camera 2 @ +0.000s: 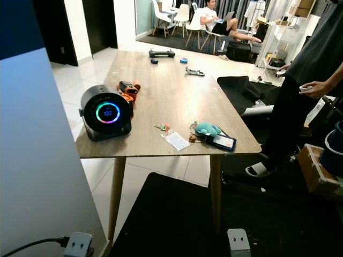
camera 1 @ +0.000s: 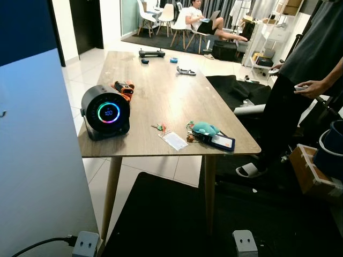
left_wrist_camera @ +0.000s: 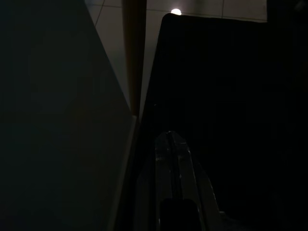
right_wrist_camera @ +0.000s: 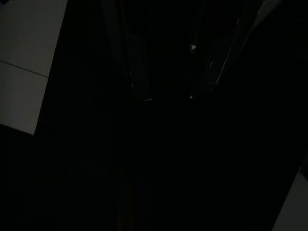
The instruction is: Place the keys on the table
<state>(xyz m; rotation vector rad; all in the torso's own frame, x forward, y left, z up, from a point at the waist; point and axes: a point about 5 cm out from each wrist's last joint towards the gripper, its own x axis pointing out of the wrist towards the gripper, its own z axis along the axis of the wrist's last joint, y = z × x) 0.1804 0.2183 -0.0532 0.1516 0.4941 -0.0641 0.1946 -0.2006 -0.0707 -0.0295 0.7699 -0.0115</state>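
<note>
Left eye view: the keys (camera 1: 159, 127) already lie on the wooden bench (camera 1: 161, 80), near its front edge, just beside a clear card sleeve (camera 1: 174, 140) and a teal plush charm (camera 1: 205, 128) on a dark blue holder (camera 1: 218, 141); both arms hang low at the robot's sides, so the keys sit up and well ahead of either end effector, roughly midway between them, neither clearly nearer; the left end effector (left_wrist_camera: 169, 144), seen in the dim left wrist view, has its fingers pressed narrow together over black matting; the right end effector (right_wrist_camera: 168, 96) has its fingers apart and holds nothing; a round speaker (camera 1: 105, 112) glows on the bench, further toward the left arm's side; a person (camera 1: 305, 80) stands off beyond the right arm; the task looks done.
</note>
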